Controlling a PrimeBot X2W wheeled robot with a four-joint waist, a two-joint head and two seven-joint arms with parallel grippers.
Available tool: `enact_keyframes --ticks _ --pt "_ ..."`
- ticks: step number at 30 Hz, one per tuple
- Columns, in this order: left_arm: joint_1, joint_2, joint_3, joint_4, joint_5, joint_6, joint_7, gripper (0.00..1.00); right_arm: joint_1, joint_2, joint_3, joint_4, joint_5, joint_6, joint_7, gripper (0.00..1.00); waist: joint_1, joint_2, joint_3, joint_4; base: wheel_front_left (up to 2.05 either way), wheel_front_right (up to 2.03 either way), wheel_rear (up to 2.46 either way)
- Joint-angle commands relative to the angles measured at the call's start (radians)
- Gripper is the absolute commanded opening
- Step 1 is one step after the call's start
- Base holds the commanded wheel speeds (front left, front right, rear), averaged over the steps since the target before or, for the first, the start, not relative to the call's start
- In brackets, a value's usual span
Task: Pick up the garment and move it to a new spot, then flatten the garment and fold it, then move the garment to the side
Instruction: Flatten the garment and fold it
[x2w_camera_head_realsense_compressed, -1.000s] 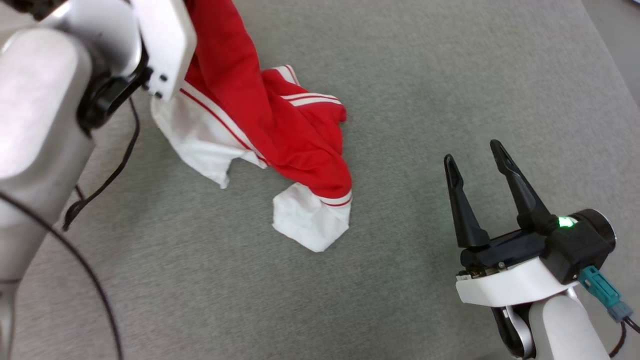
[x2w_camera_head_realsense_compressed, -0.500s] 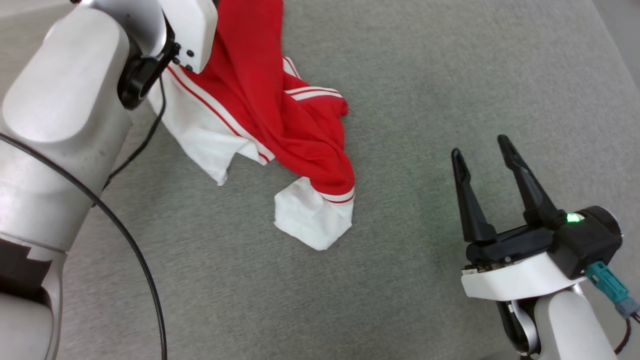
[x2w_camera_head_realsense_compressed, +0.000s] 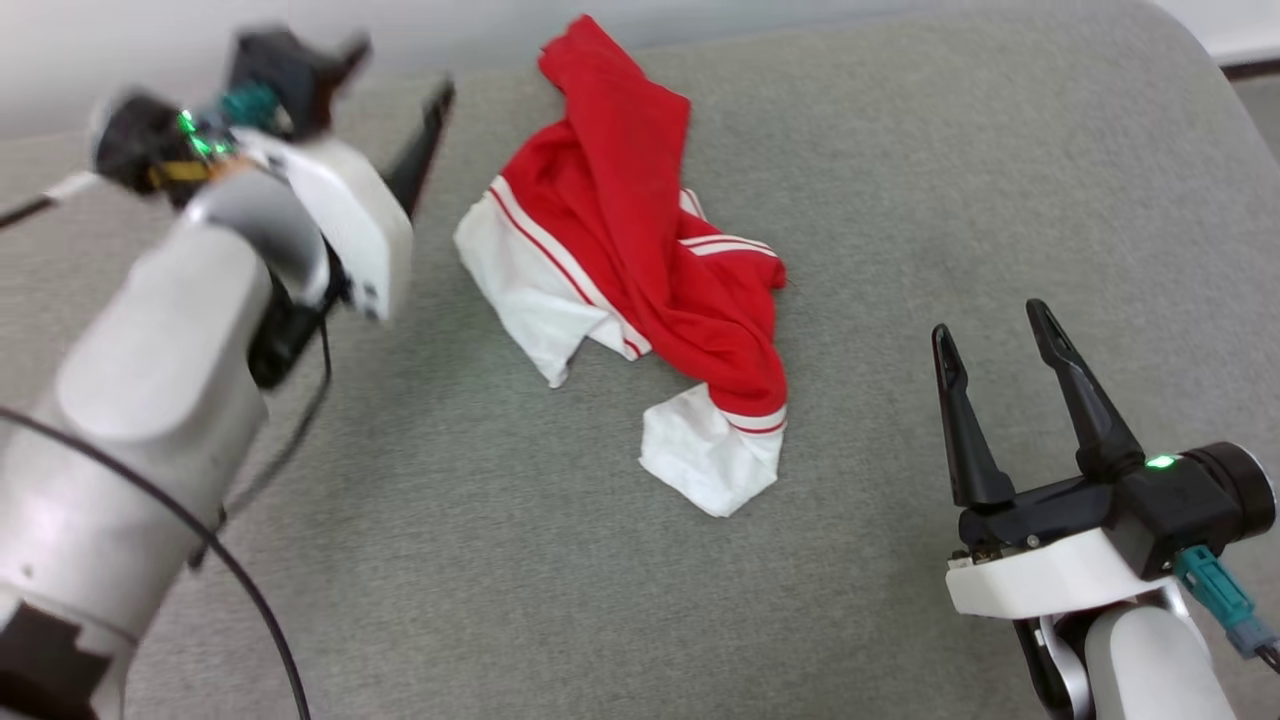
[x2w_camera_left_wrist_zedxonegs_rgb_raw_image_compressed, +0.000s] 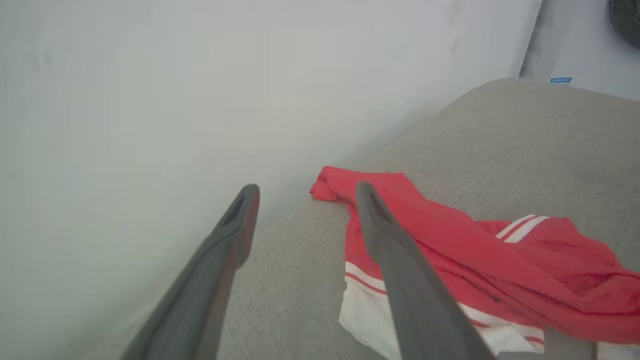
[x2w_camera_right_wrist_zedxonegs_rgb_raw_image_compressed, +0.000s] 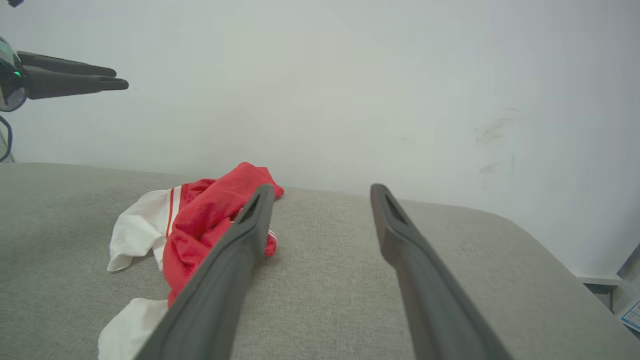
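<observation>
Grey cushion (x2w_camera_head_realsense_compressed: 900, 150) | garment (x2w_camera_head_realsense_compressed: 640, 250) crumpled, unheld, probably awaiting flattening | left gripper (x2w_camera_left_wrist_zedxonegs_rgb_raw_image_compressed: 306, 190) jaws apart, hovering clear | right gripper (x2w_camera_head_realsense_compressed: 988, 322) jaws apart, idle

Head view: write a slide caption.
Crumpled red-and-white garment lies free on grey surface; open left pincer beside it, open right pincer apart.
</observation>
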Motion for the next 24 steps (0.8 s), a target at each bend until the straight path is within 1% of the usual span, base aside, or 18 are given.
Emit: enact_keyframes --ticks 1,6,10,13,19,24 --pt "0.032 0.0 -0.012 -0.011 -0.012 -0.004 0.027 1.0 0.008 0.001 0.001 0.0 -0.007 -0.001 -0.002 1.0 0.0 -0.0001 -0.02 0.022 0.0 0.0 0.0" --pt "0.107 0.008 -0.062 -0.078 -0.08 -0.014 0.216 1.0 0.012 0.001 0.008 -0.001 0.008 -0.001 -0.002 1.0 0.0 -0.0001 -0.014 0.031 0.0 0.0 0.0" --pt "0.116 0.019 -0.094 -0.143 -0.134 -0.023 0.375 1.0 0.001 0.001 0.023 -0.007 0.012 -0.001 -0.002 1.0 0.0 -0.0001 0.01 0.022 0.0 0.0 0.0" --pt "0.111 0.015 -0.105 -0.187 -0.18 -0.023 0.472 1.0 -0.009 0.001 0.026 -0.008 0.016 -0.001 -0.002 1.0 0.0 -0.0001 0.034 0.009 0.0 0.0 0.0" --pt "0.087 0.015 -0.133 -0.206 -0.207 -0.015 0.6 1.0 -0.026 0.001 0.033 -0.008 0.027 -0.001 -0.002 1.0 0.0 -0.0001 0.082 -0.027 0.0 0.0 0.0" --pt "0.085 0.021 -0.173 -0.172 -0.182 -0.01 0.657 1.0 -0.036 0.001 0.036 -0.01 0.042 -0.001 -0.002 1.0 0.0 -0.0001 0.109 -0.054 0.0 0.0 0.0"
